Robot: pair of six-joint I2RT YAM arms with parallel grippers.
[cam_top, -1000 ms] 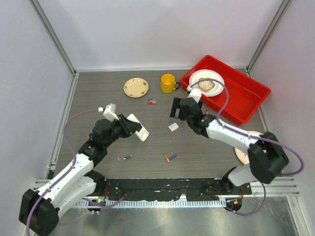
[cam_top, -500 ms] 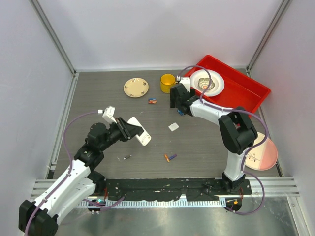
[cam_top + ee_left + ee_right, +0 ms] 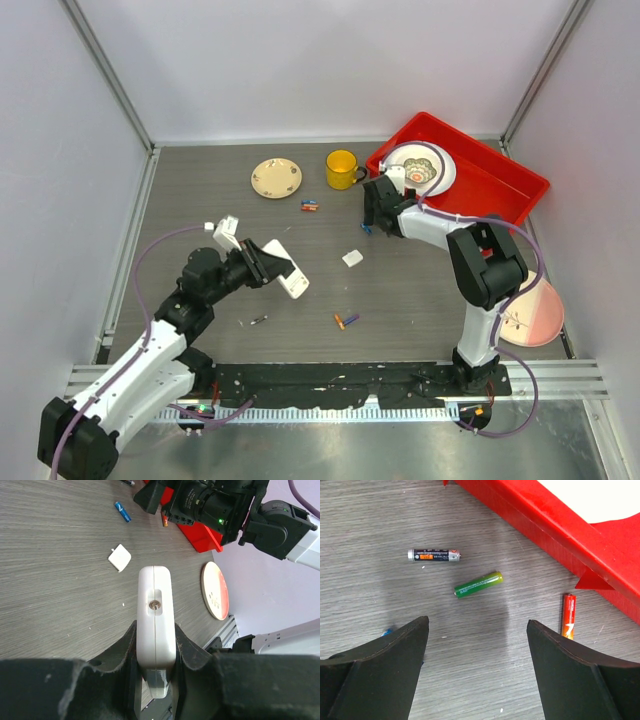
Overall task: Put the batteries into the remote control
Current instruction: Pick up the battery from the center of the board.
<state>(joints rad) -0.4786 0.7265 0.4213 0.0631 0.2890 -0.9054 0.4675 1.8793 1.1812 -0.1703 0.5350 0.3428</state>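
From above, the left claw [image 3: 268, 262] is closed tight on the white remote control [image 3: 291, 278] and holds it up over the table [image 3: 200, 190], left of the middle. The table is grey, with wood lines. The walls are pale and plain. Small batteries [image 3: 346, 320] lie here and there. The right claw [image 3: 374, 212] is low, by the near corner of the red tray [image 3: 495, 215], close to the yellow mug [image 3: 342, 168]. A second ago its arm lay across the pink plate [image 3: 531, 312]. Now the arm has swung away and most of the plate shows.

In the left wrist view, the remote control [image 3: 156, 615] sticks out between the two black fingers [image 3: 124, 647]. A little metal dot sits in a slot on its thin side. I see no writing on it. A small white square piece [image 3: 120, 557] and a blue battery [image 3: 122, 511] lie beyond.

In the right wrist view, the claw [image 3: 477, 630] is wide open and holds nothing. On the table ahead lie a black battery [image 3: 434, 555] with an orange label, a green battery [image 3: 478, 584], and an orange battery [image 3: 568, 615] beside the tray wall [image 3: 540, 522]. Their writing is too small to read.
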